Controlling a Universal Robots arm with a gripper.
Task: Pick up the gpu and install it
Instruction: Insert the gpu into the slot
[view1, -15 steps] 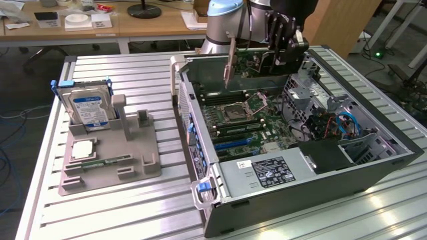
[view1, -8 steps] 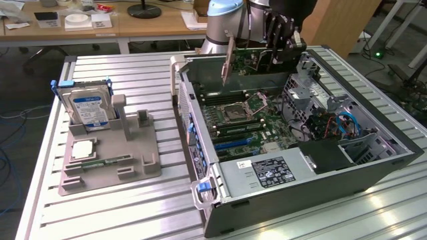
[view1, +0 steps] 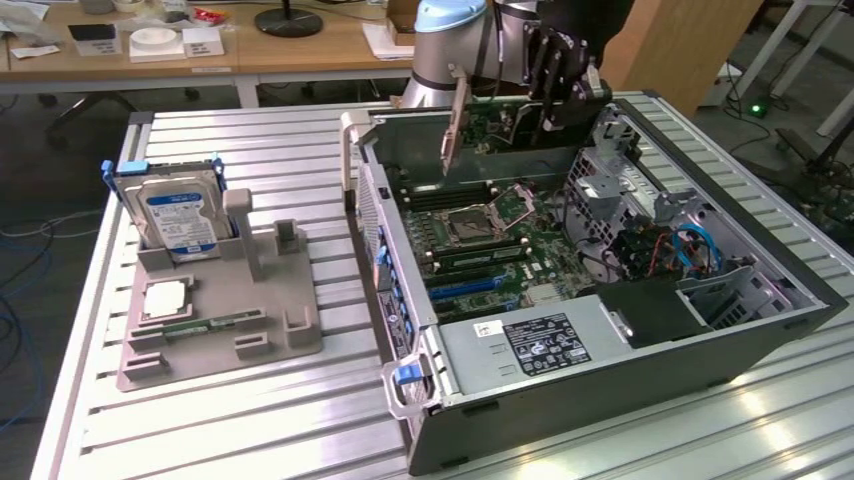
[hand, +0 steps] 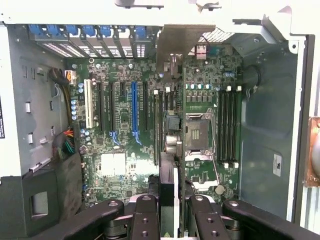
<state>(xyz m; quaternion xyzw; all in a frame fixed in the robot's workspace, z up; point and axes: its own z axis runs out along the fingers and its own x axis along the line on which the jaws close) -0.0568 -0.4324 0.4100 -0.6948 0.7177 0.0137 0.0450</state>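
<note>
My gripper (view1: 561, 85) hangs over the back end of the open computer case (view1: 747, 330) and is partly open around the gpu (view1: 514, 125). The card stands on edge with its green board showing, and its metal bracket (view1: 455, 120) points to the exterior view's left. In the wrist view the gpu (hand: 170, 150) shows edge-on between my fingers (hand: 145, 215), above the motherboard (hand: 125, 165). It sits off to one side of the long blue slot (hand: 133, 112), and its bracket (hand: 182, 42) reaches toward the rear slot openings.
A grey holder (view1: 214, 350) on the slatted metal table carries a hard drive with a blue label (view1: 174, 215), a processor (view1: 167, 298) and a memory stick (view1: 200, 325). Inside the case are a power supply (view1: 534, 345), blue cables (view1: 694, 250) and the processor socket (view1: 474, 225).
</note>
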